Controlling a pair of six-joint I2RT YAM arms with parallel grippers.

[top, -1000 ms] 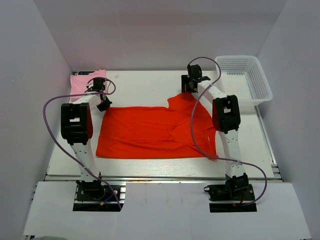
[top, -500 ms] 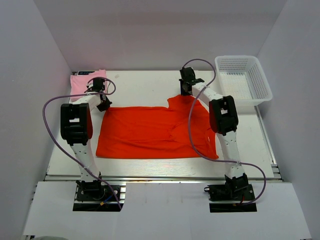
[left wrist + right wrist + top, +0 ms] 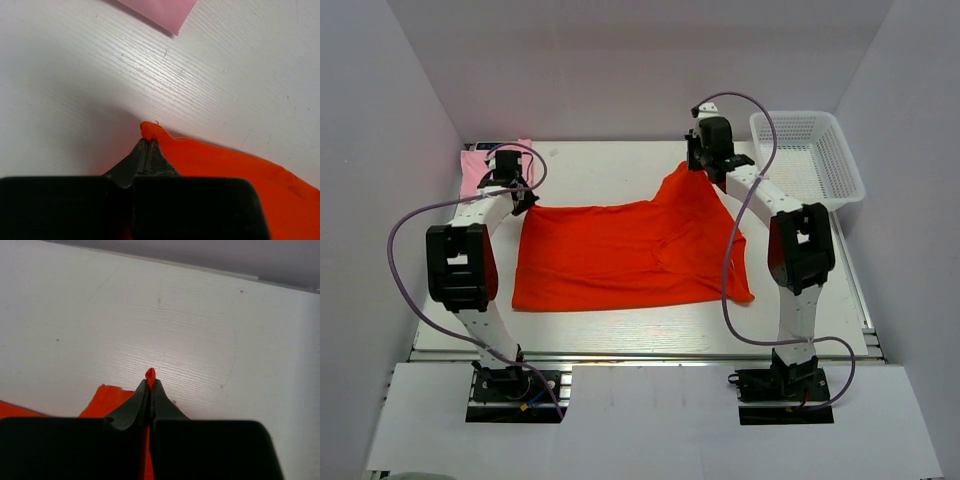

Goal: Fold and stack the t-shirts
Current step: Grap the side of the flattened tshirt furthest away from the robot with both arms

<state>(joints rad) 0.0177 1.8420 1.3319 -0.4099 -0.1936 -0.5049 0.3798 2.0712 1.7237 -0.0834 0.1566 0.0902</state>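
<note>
The orange-red t-shirt (image 3: pixel 620 260) lies spread across the middle of the table. My left gripper (image 3: pixel 523 203) is shut on its far left corner (image 3: pixel 150 131), low over the table. At the far right, my right gripper (image 3: pixel 698 165) is shut on another corner (image 3: pixel 150 374) and holds it lifted, so the cloth rises in a peak there. The pale pink t-shirt (image 3: pixel 476 166) lies folded at the far left corner of the table, just beyond my left gripper; its corner (image 3: pixel 160 9) shows at the top of the left wrist view.
A white mesh basket (image 3: pixel 808 160) stands at the far right, close beside my right arm. The white table (image 3: pixel 610 170) ends at the back wall just beyond both grippers. Purple cables loop off both arms.
My right gripper closed on the orange-red shirt's far right corner and lifted it up and back, pulling the cloth into a peak. My left gripper stayed shut on its corner and lifted it slightly.
</note>
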